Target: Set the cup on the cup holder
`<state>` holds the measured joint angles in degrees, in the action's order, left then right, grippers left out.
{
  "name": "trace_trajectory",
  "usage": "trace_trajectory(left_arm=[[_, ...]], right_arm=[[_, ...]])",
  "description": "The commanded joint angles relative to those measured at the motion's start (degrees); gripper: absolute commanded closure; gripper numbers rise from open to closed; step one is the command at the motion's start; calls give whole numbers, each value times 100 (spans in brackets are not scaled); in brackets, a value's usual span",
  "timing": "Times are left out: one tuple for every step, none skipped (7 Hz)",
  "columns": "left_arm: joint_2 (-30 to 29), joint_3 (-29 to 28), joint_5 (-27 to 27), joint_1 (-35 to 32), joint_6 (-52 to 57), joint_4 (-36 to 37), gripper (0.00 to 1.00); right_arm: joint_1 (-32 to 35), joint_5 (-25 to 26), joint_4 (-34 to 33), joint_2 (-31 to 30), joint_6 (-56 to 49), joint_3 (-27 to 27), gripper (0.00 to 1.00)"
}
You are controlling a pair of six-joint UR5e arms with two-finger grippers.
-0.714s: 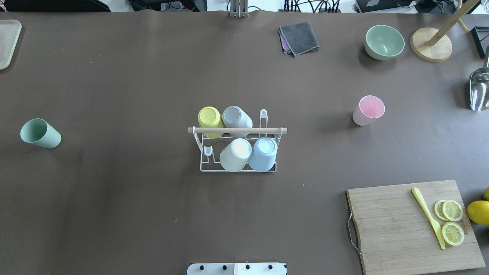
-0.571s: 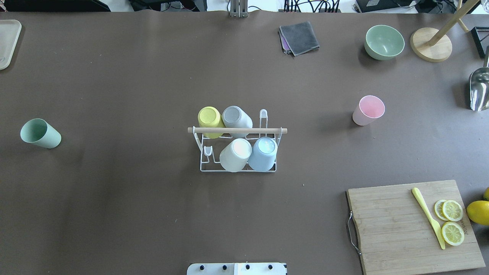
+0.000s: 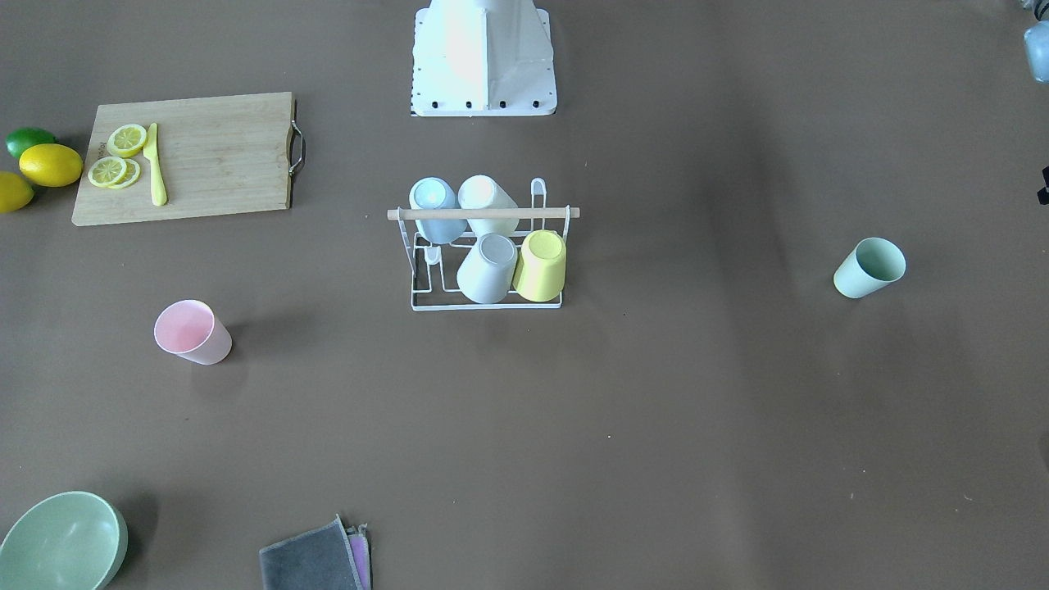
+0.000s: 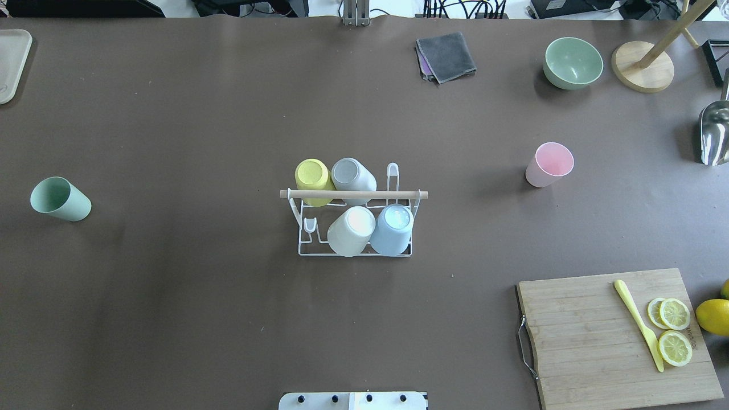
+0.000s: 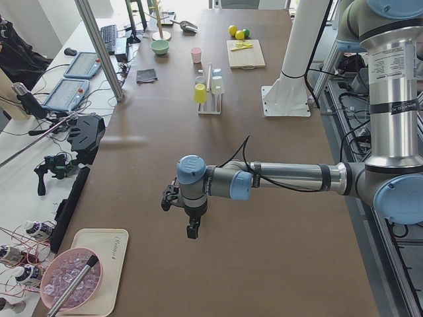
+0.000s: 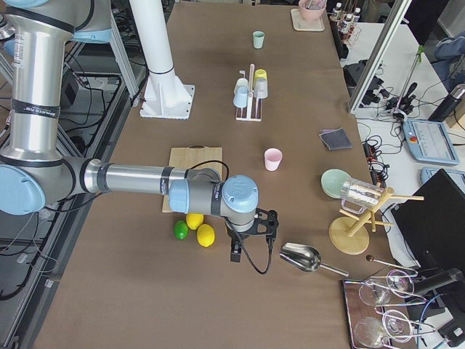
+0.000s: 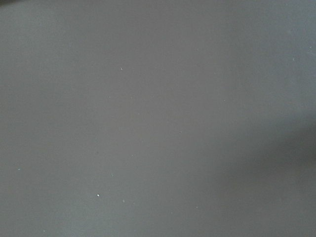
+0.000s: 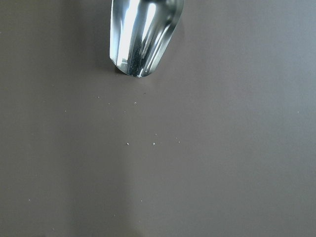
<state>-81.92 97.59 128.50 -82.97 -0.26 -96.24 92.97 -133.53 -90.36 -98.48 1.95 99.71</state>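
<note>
Four cups (image 4: 350, 230) are held on the rack (image 4: 404, 195). How far the left end effector (image 5: 190, 228) and right end effector (image 6: 236, 252) are opened cannot be told.

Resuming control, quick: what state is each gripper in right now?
Left gripper: cannot tell, open or shut.
Right gripper: cannot tell, open or shut.

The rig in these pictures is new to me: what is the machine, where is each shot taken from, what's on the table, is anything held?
Two robot arms share a table. One picture looks down from behind them, one faces them, two look along the table from its ends, and two come from wrist cameras. The left gripper and right gripper hang over the table, holding no cup. Mid-table, the cup holder carries four upturned cups; a green cup and pink cup stand loose. The right wrist camera sees a metal scoop.
</note>
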Motion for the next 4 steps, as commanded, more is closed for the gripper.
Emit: trace_trajectory(left_arm=[[1,6,-1,0,0,0,2],[1,-3,-1,0,0,0,2],[1,6,-1,0,0,0,2],[1,6,-1,0,0,0,2]], right_arm=[[54,840,9,268,8,136,0],[63,742,9,207,-45,197,0],[63,497,1,128,-63,450,0],[54,286,-8,-12,-45,479,0]])
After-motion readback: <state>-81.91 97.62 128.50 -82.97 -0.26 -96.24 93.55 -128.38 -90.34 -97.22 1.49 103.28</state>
